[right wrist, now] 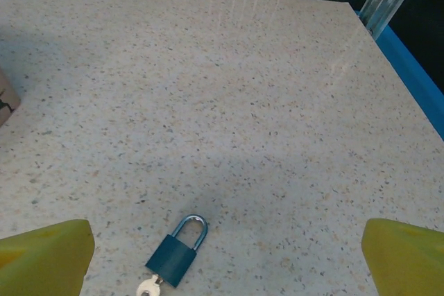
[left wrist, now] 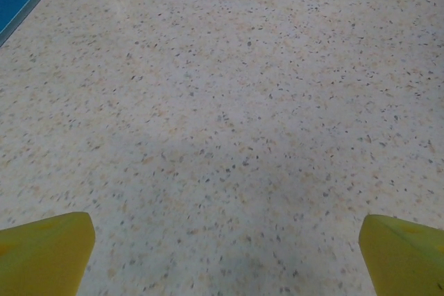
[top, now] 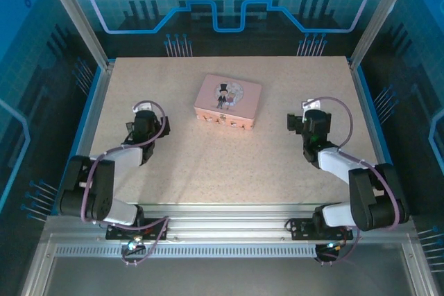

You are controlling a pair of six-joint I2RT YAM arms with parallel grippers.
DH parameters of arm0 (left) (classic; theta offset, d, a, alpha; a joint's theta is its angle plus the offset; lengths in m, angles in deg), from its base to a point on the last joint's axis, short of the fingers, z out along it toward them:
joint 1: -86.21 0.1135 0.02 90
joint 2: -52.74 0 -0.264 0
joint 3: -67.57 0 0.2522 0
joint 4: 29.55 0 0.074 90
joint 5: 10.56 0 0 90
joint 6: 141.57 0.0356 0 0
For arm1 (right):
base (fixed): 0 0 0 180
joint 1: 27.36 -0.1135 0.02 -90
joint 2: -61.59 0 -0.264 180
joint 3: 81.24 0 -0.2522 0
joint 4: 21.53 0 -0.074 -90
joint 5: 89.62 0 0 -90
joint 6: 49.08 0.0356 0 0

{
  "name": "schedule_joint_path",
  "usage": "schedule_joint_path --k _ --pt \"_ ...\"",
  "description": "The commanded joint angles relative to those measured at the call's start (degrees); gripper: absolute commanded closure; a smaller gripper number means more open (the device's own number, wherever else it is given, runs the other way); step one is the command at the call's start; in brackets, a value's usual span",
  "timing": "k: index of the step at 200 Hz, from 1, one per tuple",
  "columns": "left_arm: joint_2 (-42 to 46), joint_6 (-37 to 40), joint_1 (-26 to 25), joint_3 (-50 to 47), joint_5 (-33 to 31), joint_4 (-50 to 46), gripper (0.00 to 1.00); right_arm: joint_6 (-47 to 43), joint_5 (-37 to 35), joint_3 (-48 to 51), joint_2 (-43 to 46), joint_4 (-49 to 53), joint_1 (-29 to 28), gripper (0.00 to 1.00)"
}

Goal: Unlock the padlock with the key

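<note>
**Step:** approach; nothing is gripped yet.

**Padlock** (right wrist: 179,253): lies flat toward the right edge of the worktop (top: 208,164). Shackle looks shut.

**Key** (right wrist: 148,287): touches the lock's base. Whether it is seated, cannot tell.

**Right gripper** (right wrist: 225,260): hovers over the padlock, tilted down, jaws wide apart.

**Left gripper** (left wrist: 222,254): low over bare worktop near the left edge, jaws wide apart.

**Next move, as judged:** descend and steady the lock body, then pinch the key and turn. Both are small, so fine aim is needed.
</note>
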Motion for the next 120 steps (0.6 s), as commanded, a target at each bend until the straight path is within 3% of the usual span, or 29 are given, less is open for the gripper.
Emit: schedule_joint_path --k 1,5,14,21,26,33,40,61,120 --pt "-3.0 4.5 1.0 -4.6 3.4 19.5 0.01 -0.9 6.0 4.2 -2.6 -12.8 1.7 0.00" --pt "-3.6 5.0 1.3 -5.9 3.9 24.1 0.01 -1.0 6.7 5.0 -3.4 -15.0 1.7 0.00" --pt "-2.9 3.9 1.9 -8.5 7.2 24.9 0.01 -2.2 9.3 6.7 -6.2 -20.0 1.7 0.00" --pt "-6.1 5.3 1.8 -10.8 7.0 33.9 0.01 -3.6 10.7 7.1 -9.0 -24.3 1.5 0.00" --pt "-7.1 6.0 1.6 -11.8 6.8 38.9 0.01 -3.7 9.6 6.1 -9.1 -22.0 1.2 0.00" --pt "-5.0 4.7 1.5 -11.5 6.5 34.5 0.01 -2.2 11.9 4.5 -7.8 -16.4 2.6 0.00" --pt "-5.0 4.7 1.5 -10.1 6.2 31.5 0.01 -1.6 14.4 4.8 -8.2 -18.4 4.0 0.00" --pt "-5.9 5.7 0.8 -9.3 5.1 31.4 0.01 -2.3 10.3 4.9 -8.1 -18.2 2.1 0.00" --pt "-5.8 5.6 0.8 -9.4 5.1 31.7 0.01 -2.0 14.4 4.2 -8.1 -16.7 3.7 0.00"
